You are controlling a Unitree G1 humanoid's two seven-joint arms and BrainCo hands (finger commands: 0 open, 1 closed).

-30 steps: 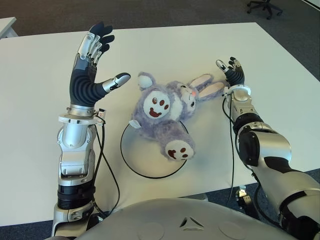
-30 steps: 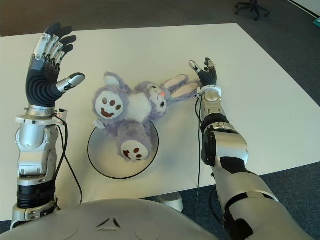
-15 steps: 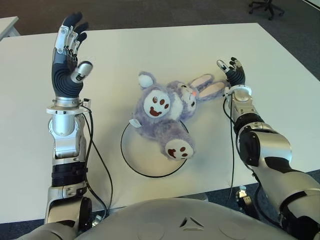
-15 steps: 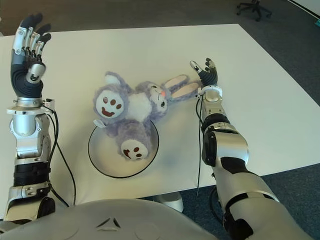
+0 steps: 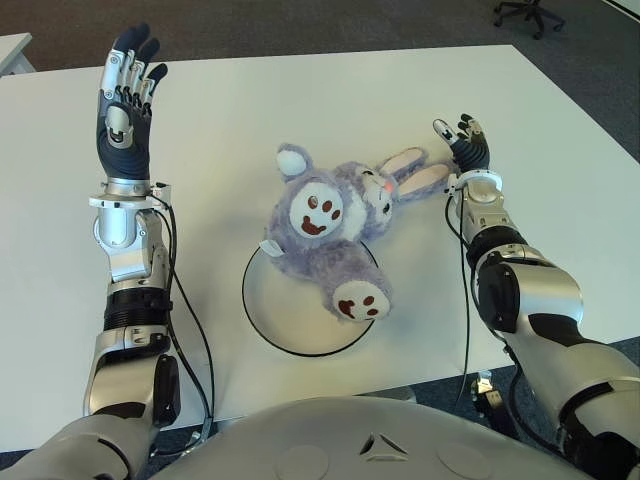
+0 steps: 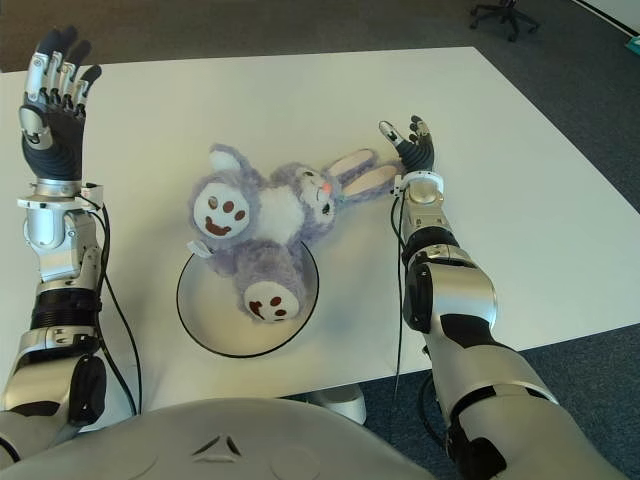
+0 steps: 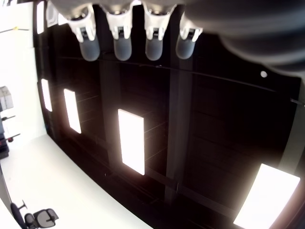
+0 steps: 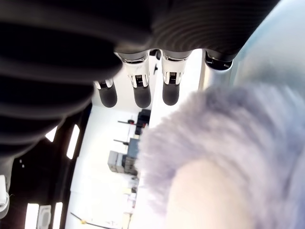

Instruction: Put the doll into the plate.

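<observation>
Left robot hand [image 5: 125,105] raised, fingers spread; doll [image 5: 335,225] half on plate [image 5: 268,312]

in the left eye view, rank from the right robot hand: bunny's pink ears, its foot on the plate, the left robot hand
From the right robot hand:
1. Purple plush bunny's pink ears, just beside it.
2. Foot over the white black-rimmed plate, centre front.
3. Left robot hand, raised far left.

Plate [image 5: 275,318] sits on the desk [image 5: 560,160], near its front edge. Doll [image 5: 335,215] lies across the plate's far rim, legs over the plate, head and ears off it to the right. Right hand [image 5: 464,142] just beside the ears, possibly touching. Left hand [image 5: 125,105] raised, well left.
</observation>
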